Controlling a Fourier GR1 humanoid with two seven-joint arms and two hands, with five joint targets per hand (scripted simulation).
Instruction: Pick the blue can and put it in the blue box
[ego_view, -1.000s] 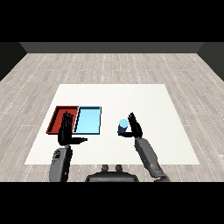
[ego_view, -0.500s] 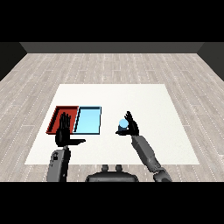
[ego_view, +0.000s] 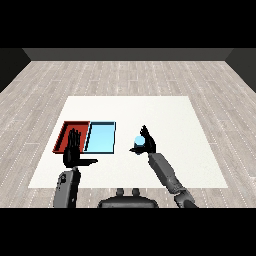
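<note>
The blue can stood on the white tabletop just right of the blue tray — the right robot hand curled partly around it — while the left robot hand hovered open, fingers straight, over the red tray.

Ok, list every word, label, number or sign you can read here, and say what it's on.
None can be read. The blue can by the right hand shows no legible label; the red tray, light blue tray, table and left hand bear no marks.
</note>
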